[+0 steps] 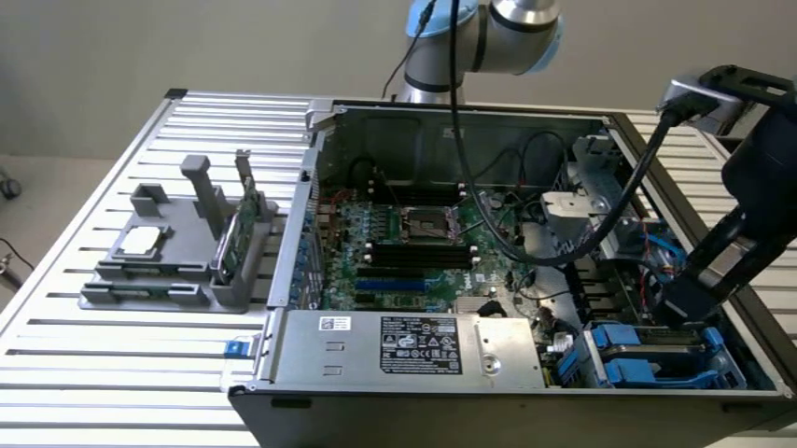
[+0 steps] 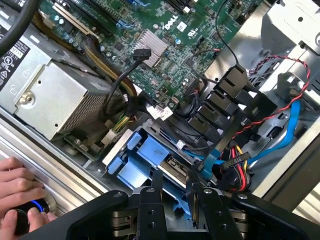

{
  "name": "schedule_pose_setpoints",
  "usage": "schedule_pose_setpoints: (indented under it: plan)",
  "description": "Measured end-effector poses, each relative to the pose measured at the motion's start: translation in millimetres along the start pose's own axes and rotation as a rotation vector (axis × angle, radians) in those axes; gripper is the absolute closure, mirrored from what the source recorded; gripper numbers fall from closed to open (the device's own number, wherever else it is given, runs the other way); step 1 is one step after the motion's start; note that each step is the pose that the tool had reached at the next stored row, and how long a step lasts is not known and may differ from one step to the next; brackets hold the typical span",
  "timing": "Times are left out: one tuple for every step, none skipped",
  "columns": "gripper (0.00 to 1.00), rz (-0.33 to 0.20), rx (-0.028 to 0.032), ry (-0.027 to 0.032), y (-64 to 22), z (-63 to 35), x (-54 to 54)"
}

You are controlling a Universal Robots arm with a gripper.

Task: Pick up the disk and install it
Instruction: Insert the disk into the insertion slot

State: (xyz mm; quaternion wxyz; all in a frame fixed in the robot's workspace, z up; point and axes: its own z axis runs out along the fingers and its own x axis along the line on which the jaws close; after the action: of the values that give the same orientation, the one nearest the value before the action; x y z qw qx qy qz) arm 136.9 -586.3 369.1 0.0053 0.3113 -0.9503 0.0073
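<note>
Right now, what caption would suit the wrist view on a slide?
The gripper hangs over the blue-framed disk inside the open computer case.

A robot arm's point(image 1: 517, 28) gripper point(image 1: 682, 315) hangs inside an open computer case point(image 1: 373, 131) on a slatted metal surface point(image 1: 125, 355), just above blue drive carriers point(image 1: 648, 357) at the exterior view's right. At the left, a grey fixture point(image 1: 162, 280) holds 1 silver chip point(image 1: 141, 240) and 1 upright green card point(image 1: 237, 245).
</note>
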Motion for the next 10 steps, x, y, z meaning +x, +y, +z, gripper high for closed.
schedule_pose_setpoints:
  plan:
    - [0.67,0.018,-0.0004,0.0001,0.0,0.1,0.0]
    - [0.67,0.036,-0.0006,0.0003,0.0,0.0,0.0]
    - [0.67,0.054,-0.0008,0.0005,0.0,0.0,0.0]
    - [0.67,0.072,-0.0010,0.0008,0.0,0.0,0.0]
    - [0.67,0.089,-0.0013,0.0009,0.0,0.0,0.0]
    - [0.67,0.107,-0.0016,0.0011,0.0,0.0,0.0]
    - [0.67,0.125,-0.0019,0.0013,0.0,0.0,0.0]
    - [0.67,0.144,-0.0021,0.0015,0.0,0.0,0.0]
    - [0.67,0.162,-0.0024,0.0017,0.0,0.0,0.0]
    - [0.67,0.180,-0.0027,0.0019,0.0,0.0,0.0]
